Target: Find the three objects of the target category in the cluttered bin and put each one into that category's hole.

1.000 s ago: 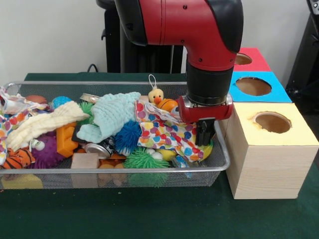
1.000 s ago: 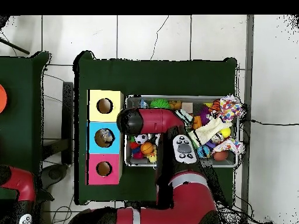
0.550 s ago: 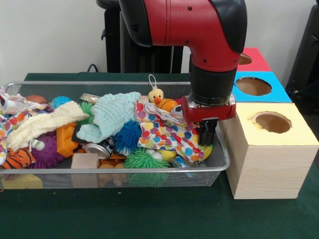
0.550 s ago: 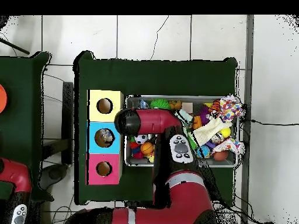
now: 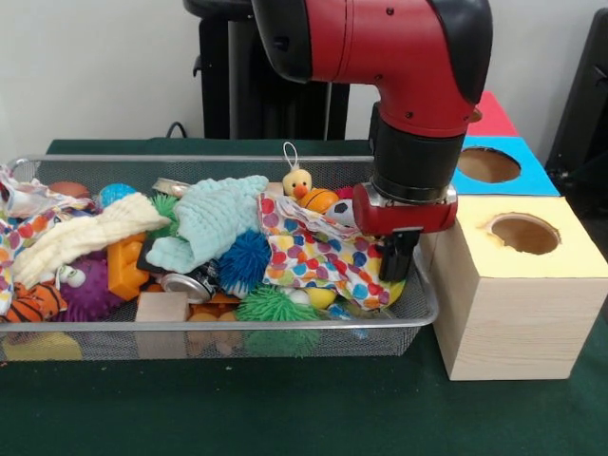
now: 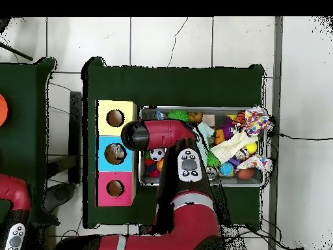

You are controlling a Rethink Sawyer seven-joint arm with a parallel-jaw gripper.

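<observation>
The wire bin (image 5: pixel 418 309) is packed with toys and cloths: a polka-dot cloth (image 5: pixel 318 258), a mint knitted cloth (image 5: pixel 214 218), a cream cloth (image 5: pixel 85 233), a blue spiky ball (image 5: pixel 245 258), a green spiky ball (image 5: pixel 271 306) and a small duck (image 5: pixel 297 180). My gripper (image 5: pixel 396 256) hangs at the bin's right end, just over the polka-dot cloth's edge and close to the yellow box (image 5: pixel 518 294). Nothing shows in its grasp. In the overhead view the red arm (image 6: pixel 156 135) covers the gripper and the bin's (image 6: pixel 260 182) left end.
Three boxes with round holes stand beside the bin: yellow (image 6: pixel 116 118), blue (image 6: pixel 116 153) and red (image 6: pixel 116 188). An orange block (image 5: pixel 123 268), a wooden block (image 5: pixel 161 307), a metal can (image 5: pixel 185 285) and a tiger plush (image 5: pixel 33 302) fill the bin's left half.
In the front view the arm and gripper have shifted right toward the yellow box. The polka-dot cloth has barely moved.
</observation>
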